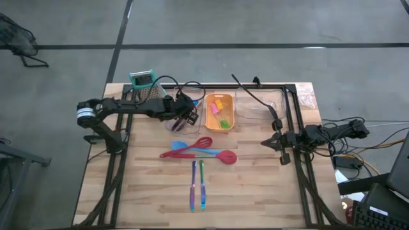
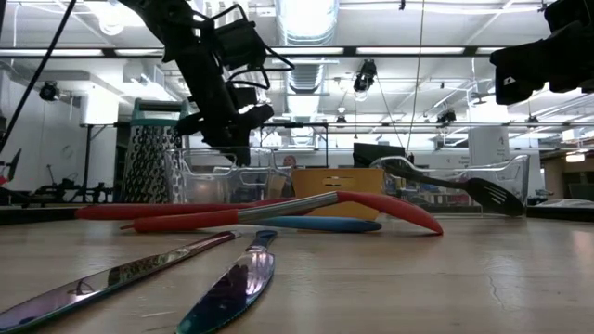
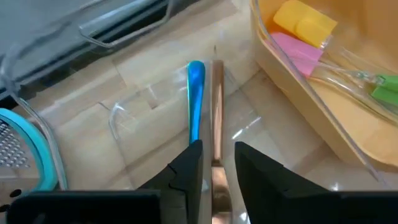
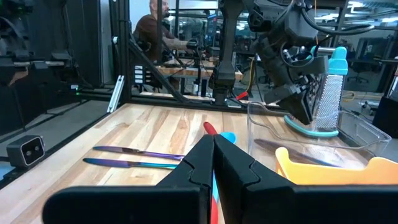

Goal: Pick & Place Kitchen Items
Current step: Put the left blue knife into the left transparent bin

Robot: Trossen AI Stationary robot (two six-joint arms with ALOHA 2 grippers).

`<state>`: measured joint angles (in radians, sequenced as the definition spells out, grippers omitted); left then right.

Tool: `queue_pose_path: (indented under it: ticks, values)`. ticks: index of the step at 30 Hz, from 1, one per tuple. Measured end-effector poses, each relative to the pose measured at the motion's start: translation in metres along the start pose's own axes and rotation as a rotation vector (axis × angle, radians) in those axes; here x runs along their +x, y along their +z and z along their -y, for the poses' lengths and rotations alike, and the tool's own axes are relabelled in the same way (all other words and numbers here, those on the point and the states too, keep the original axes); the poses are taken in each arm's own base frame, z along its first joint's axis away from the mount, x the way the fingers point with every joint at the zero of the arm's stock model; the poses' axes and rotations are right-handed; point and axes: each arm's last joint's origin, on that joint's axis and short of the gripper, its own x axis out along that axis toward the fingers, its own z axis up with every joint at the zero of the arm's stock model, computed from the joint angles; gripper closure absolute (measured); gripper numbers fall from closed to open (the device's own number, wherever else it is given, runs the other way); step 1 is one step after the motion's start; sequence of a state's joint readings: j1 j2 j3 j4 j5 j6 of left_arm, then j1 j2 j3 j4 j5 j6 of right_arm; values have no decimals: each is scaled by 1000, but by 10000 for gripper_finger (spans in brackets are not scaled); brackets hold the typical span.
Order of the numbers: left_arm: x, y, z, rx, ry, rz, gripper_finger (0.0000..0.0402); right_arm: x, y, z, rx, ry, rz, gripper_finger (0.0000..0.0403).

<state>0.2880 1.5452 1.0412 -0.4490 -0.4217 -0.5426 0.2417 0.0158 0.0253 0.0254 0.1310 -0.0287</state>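
Pale wood tabletop point(image 1: 147, 191) mid-frame on grey concrete floor point(image 1: 255, 25); left claw point(image 1: 187, 114) spread, right claw point(image 1: 267, 144) pressed together; no legible writing.

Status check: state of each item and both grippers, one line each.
Left gripper: open, astride copper stick.
Right gripper: shut, empty.
Black spoon: leaning in clear tray.
Red spatulas: flat on table.
Grater: upright.
Orange tray: holds small pieces.

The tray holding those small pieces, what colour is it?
Orange: the tray shows best in the high view, with pink, yellow and green pieces inside.
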Motion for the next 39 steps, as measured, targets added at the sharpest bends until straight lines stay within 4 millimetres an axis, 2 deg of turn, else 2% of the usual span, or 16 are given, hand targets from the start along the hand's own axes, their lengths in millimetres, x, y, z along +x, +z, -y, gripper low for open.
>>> queue_pose_path:
  ticks: [5,11,17,23,27,34,39]
  values:
    - [-17,-3,10,20,-121,-14,288,0,0,0,0,0,0,394]
    - [-54,-24,42,114,-262,10,287,0,0,0,0,0,0,394]
    - [-95,-74,85,241,-418,-19,292,0,0,0,0,0,0,394]
    - [-126,-133,112,306,-505,-49,296,0,0,0,1,0,0,394]
    - [-127,-159,125,325,-514,-49,299,0,0,0,0,0,-2,394]
    - [-96,-186,149,415,-506,-33,325,0,0,0,1,0,-2,394]
    - [-79,-202,154,464,-472,-82,342,0,0,0,0,0,-4,394]
